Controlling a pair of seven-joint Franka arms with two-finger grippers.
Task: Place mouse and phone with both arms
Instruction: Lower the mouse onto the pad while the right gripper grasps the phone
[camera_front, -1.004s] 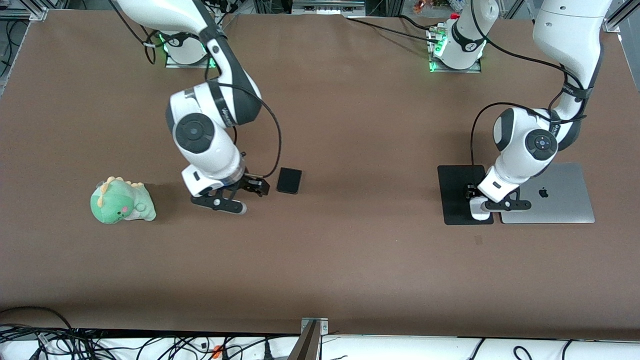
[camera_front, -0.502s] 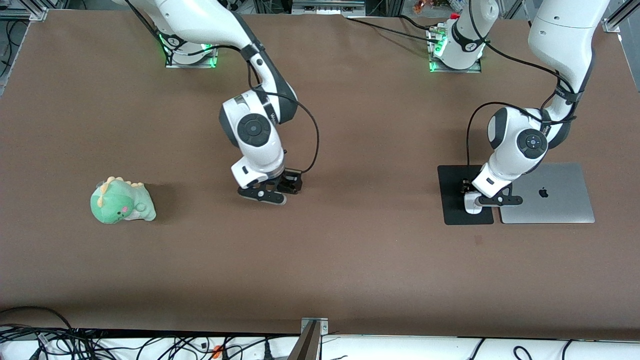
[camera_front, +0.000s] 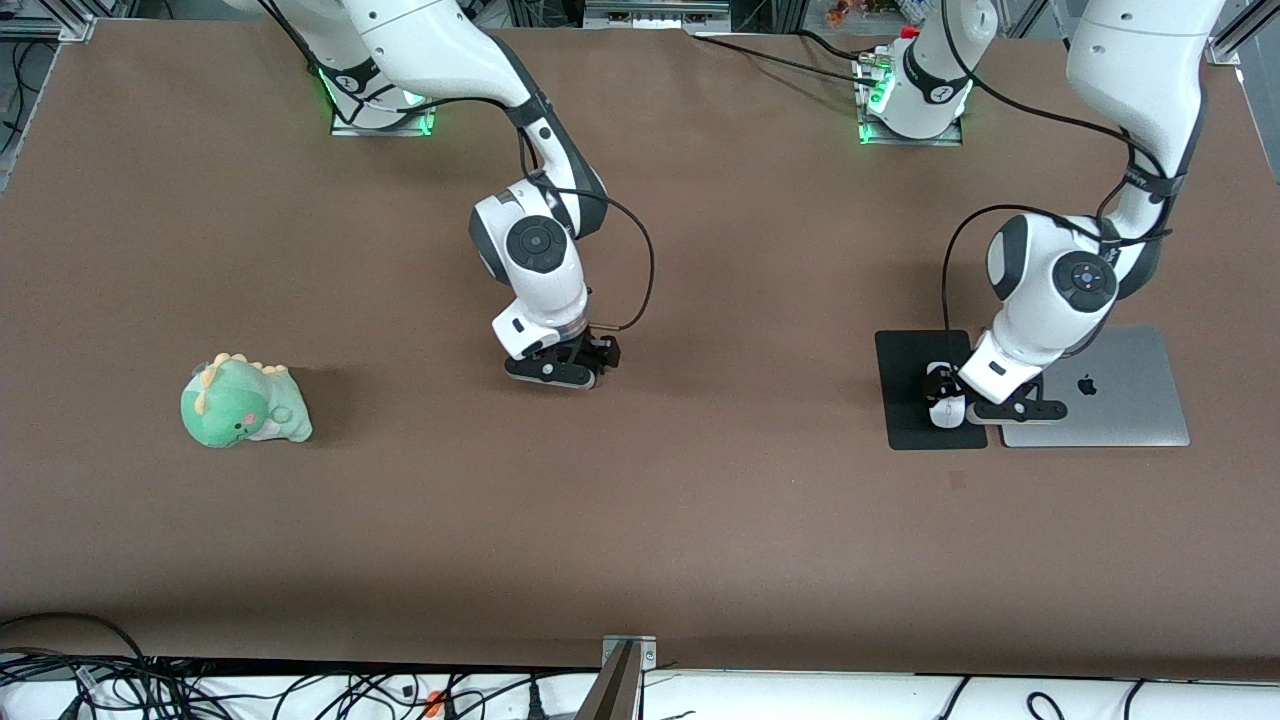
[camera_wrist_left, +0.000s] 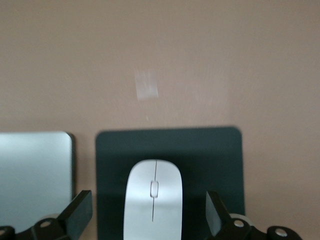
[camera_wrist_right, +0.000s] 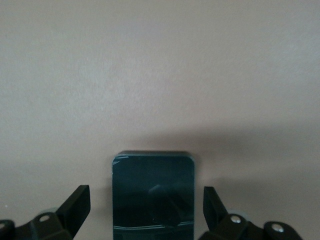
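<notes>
The white mouse (camera_front: 946, 410) lies on the black mouse pad (camera_front: 908, 400), and in the left wrist view the mouse (camera_wrist_left: 153, 200) sits between my left gripper's fingers. My left gripper (camera_front: 940, 388) (camera_wrist_left: 148, 215) is open, low over the mouse, with a gap on each side. The black phone (camera_wrist_right: 152, 195) lies flat on the brown table between the fingers of my open right gripper (camera_wrist_right: 146, 207). In the front view my right gripper (camera_front: 575, 362) is over the phone and hides it.
A closed silver laptop (camera_front: 1100, 390) lies beside the mouse pad at the left arm's end; it also shows in the left wrist view (camera_wrist_left: 35, 175). A green plush dinosaur (camera_front: 243, 403) sits toward the right arm's end. The table (camera_front: 700, 500) is brown.
My right gripper has swung toward the left arm's end, from beside the phone to over it. My left gripper has shifted slightly over the mouse pad, and the mouse now shows on the pad.
</notes>
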